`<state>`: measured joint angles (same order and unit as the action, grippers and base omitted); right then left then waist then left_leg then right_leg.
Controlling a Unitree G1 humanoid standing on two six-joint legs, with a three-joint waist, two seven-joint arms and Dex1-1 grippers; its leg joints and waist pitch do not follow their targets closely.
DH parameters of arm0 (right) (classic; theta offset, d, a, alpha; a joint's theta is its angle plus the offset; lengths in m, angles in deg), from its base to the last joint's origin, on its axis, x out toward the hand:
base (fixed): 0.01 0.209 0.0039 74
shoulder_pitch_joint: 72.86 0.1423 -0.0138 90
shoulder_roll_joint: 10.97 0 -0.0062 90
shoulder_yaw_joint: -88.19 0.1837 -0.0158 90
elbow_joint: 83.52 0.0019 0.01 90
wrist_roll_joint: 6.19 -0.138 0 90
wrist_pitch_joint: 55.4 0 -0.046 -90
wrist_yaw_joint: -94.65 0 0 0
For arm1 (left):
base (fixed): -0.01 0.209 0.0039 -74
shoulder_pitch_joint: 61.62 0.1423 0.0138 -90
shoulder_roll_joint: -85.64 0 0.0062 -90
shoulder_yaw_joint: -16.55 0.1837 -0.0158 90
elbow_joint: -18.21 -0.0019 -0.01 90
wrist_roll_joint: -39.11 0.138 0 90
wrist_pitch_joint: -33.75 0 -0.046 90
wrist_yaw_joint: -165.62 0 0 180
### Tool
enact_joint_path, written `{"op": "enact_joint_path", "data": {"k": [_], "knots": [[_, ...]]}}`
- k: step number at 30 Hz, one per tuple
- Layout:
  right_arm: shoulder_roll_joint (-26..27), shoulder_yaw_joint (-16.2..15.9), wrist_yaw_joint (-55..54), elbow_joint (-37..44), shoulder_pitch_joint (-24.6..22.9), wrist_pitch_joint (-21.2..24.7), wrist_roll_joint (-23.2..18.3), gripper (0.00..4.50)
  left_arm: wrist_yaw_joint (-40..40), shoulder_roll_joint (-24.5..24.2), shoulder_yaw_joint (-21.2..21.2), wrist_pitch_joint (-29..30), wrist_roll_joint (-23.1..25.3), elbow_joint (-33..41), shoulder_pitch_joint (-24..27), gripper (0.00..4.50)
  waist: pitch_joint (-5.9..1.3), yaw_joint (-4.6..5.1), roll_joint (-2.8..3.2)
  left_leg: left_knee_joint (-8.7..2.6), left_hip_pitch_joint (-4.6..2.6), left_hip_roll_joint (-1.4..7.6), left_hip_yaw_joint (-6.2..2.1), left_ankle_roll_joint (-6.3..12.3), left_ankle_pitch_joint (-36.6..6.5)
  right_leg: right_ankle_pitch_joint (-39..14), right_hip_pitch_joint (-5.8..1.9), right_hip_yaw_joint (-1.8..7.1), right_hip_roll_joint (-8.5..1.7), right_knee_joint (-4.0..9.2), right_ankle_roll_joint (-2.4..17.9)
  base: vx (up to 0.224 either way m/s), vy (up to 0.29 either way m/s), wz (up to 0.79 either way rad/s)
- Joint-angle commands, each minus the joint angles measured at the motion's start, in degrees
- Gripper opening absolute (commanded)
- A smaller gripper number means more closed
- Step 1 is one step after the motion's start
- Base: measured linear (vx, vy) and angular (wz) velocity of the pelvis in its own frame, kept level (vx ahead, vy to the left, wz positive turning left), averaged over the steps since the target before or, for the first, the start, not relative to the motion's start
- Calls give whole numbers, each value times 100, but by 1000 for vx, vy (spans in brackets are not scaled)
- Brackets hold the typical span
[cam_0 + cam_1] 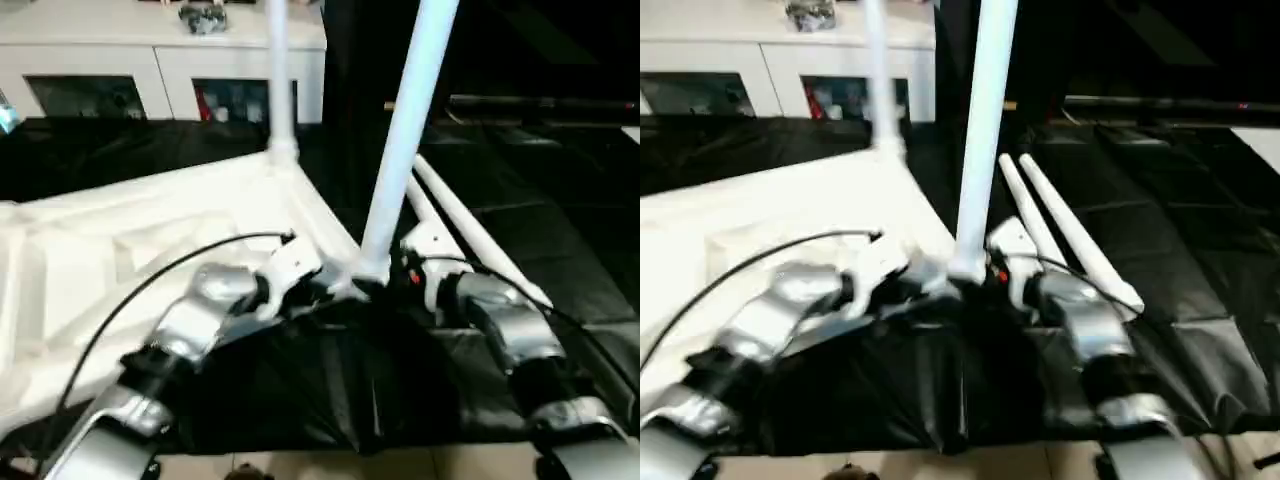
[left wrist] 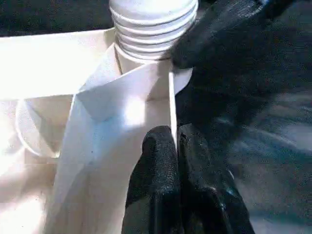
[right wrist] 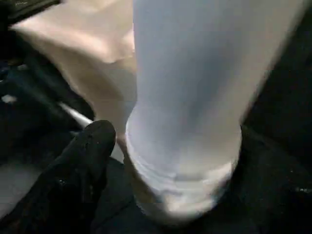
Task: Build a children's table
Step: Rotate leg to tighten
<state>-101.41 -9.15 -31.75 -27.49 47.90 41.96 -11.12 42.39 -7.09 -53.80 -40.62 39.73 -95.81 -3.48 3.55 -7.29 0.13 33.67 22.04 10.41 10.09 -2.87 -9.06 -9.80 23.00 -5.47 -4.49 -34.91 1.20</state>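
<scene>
Left gripper: jaws pinch white plastic tabletop rim. Right gripper: jaws wide beside long white tapered leg. Step: threading leg into corner socket. Next: regrip, turn.

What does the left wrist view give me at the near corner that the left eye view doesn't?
Left wrist view: the leg's threaded end is not fully down in the corner socket, and the left tool is shut on the tabletop's rim.

Left eye view: a far leg already upright, two spare legs lying on the black cloth, the cabinet behind.

Both: the near leg standing at that corner, with the right tool at its base.
</scene>
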Motion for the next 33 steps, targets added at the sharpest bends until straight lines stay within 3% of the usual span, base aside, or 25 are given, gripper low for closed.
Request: {"op": "enact_joint_path", "data": {"k": [1,10,11,15,17,23,26,28,30,33], "knots": [[-93,-211,495,412,-93,108,-183,387,502,-17,229,-211,-209,347,-22,0,-408,-24,61,-420,-148,335,-127,82,-1852,-1718,-267,339,-490,490,1081,0,0,0],[-418,-467,1195,927,-303,311,-228,387,1089,-305,248,-336,-264,356,35,0,-413,-86,48,-425,-143,341,-128,60,-1814,-1767,-265,342,-488,481,1042,0,0,0],[-425,-476,1215,941,-309,321,-225,361,1102,-313,249,-336,-271,358,36,0,-409,-91,51,-425,-142,337,-129,60,-1834,-1817,-262,339,-488,486,1033,0,0,0],[-444,-525,1244,1026,-346,379,-247,348,1202,-357,255,-327,-304,376,54,0,-404,-92,49,-425,-152,339,-132,27,-1874,-1969,-248,341,-498,503,1011,0,0,0],[-435,-558,1275,1035,-350,419,-253,309,1243,-372,260,-294,-311,392,76,0,-407,-92,45,-428,-148,338,-136,22,-1865,-1966,-256,340,-499,499,1006,0,0,0],[-379,-608,1291,1142,-443,545,-264,279,1294,-354,233,-267,-318,387,117,0,-416,-93,43,-422,-146,340,-131,35,-1783,-1803,-257,344,-496,480,1035,0,0,0],[-211,-525,1140,1211,-518,723,-401,276,974,-225,175,-340,-231,286,65,0,-412,-93,50,-425,-147,342,-130,36,-1790,-1791,-255,344,-489,481,1049,0,0,0],[101,-344,494,967,-467,648,-328,273,382,28,67,-225,-94,112,-79,0,-396,-82,47,-429,-150,340,-128,-9,-1852,-1927,-236,348,-501,502,1026,0,0,0],[427,-128,-309,556,-315,647,-215,273,-161,249,-34,-119,32,-46,-211,0,-380,-41,35,-427,-164,306,-153,-133,-2041,-2456,-239,319,-529,563,899,0,0,0],[893,146,-1478,-99,-57,520,-78,272,-894,641,-211,194,97,-220,-383,0,-374,-1,42,-428,-188,308,-175,-189,-2179,-2827,-217,305,-540,608,738,0,0,0]]}}
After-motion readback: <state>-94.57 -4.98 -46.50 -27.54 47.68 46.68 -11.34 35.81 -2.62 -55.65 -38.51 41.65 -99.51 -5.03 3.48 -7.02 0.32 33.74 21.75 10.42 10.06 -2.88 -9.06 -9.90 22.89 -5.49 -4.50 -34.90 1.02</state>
